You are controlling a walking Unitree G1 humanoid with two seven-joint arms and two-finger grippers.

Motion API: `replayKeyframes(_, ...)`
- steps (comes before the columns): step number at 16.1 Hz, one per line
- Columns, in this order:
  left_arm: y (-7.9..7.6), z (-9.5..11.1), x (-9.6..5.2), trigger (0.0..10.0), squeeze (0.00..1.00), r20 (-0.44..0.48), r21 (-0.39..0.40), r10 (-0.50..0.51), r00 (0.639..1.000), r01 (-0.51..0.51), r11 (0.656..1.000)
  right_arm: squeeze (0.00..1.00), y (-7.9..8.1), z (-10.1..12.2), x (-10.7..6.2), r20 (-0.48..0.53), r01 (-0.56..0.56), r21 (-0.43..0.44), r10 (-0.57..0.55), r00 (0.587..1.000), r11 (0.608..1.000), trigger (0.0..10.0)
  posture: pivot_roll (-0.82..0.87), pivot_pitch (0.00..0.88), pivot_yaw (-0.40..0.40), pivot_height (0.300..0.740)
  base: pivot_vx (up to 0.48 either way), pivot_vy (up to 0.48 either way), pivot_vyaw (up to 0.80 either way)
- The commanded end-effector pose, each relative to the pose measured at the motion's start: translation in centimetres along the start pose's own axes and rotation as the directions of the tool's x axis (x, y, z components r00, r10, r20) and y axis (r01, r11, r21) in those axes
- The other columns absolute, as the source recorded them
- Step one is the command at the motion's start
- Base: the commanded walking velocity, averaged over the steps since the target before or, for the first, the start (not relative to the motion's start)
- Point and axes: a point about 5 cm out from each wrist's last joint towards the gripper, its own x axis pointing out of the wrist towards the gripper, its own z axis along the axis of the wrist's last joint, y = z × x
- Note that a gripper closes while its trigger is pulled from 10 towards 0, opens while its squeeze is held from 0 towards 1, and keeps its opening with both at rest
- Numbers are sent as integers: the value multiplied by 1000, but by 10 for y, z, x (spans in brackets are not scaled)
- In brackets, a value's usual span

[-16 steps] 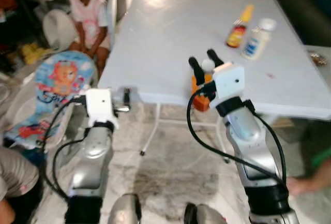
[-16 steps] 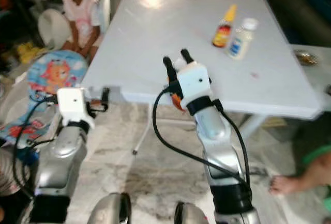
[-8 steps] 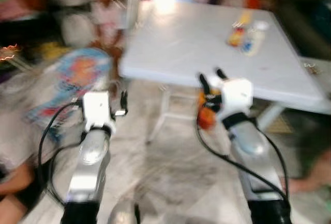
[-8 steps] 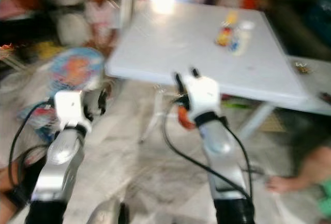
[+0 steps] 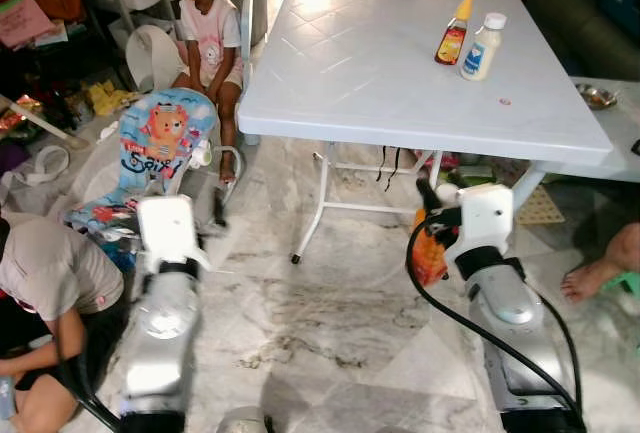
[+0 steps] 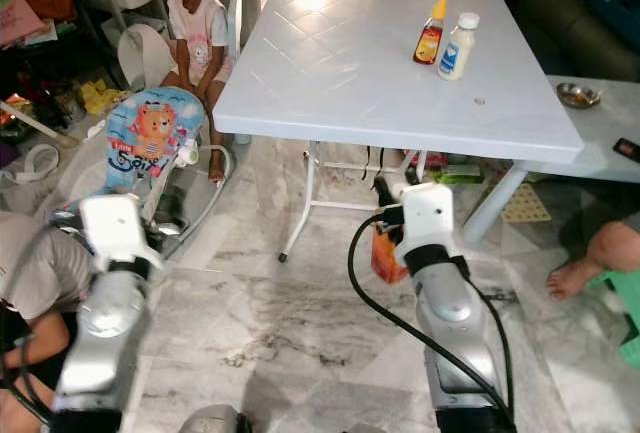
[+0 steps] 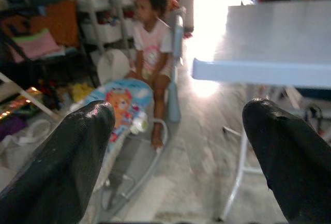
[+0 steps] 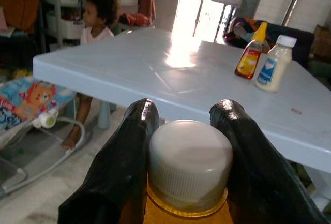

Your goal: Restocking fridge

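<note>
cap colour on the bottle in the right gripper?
White ribbed cap on an orange bottle, pinched by the right gripper. Clearest in the right wrist view.

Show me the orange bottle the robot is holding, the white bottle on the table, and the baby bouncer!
orange bottle [image 8: 189, 164]: right wrist view, on its white cap.
white bottle [image 6: 458, 50]: right eye view, on its label.
baby bouncer [image 5: 158, 139]: left eye view, on the lion picture on its seat.

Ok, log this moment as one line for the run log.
right gripper: shut on orange bottle, white cap | left gripper: open, holding nothing | white table: ahead, sauce bottle and white bottle on it
</note>
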Motion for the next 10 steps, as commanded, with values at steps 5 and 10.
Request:
replayKeyframes(5,-11,-17,-12,10000,0,-64,36,-103,993,105,994,0,10,-4,-13,-35,-45,26,46,998,999,10000,7,0,54,740,0,0,0)
replayKeyframes(10,-19,-12,0,10000,0,-63,-3,-248,967,248,969,0,-9,-17,-3,-75,22,160,-10,997,987,10000,-4,0,51,740,0,0,0)
